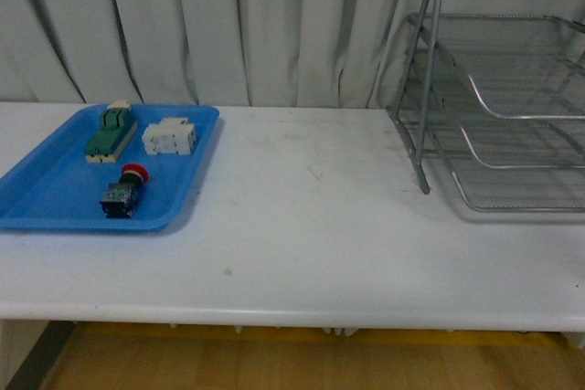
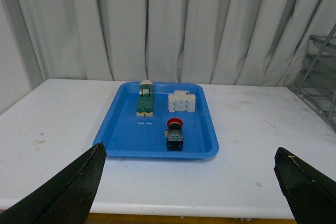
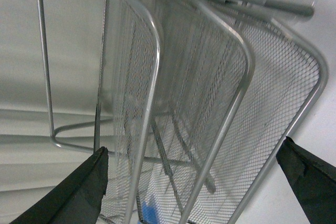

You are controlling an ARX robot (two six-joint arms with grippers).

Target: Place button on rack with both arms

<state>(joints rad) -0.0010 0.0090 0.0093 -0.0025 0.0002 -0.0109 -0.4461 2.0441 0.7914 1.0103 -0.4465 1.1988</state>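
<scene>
The button (image 1: 122, 192), with a red cap on a black body, lies in the near part of a blue tray (image 1: 55, 194) at the table's left; it also shows in the left wrist view (image 2: 175, 134). The silver wire rack (image 1: 498, 107) stands at the right back of the table. Neither arm shows in the front view. My left gripper (image 2: 191, 182) is open and empty, well short of the tray, facing the button. My right gripper (image 3: 197, 182) is open and empty, looking close at the rack's mesh tiers (image 3: 210, 87).
A green-and-cream block (image 1: 110, 131) and a white block (image 1: 170, 137) lie in the far part of the blue tray. A grey curtain (image 1: 228, 15) hangs behind the white table (image 1: 311, 226). The table's front edge runs near the bottom of the front view.
</scene>
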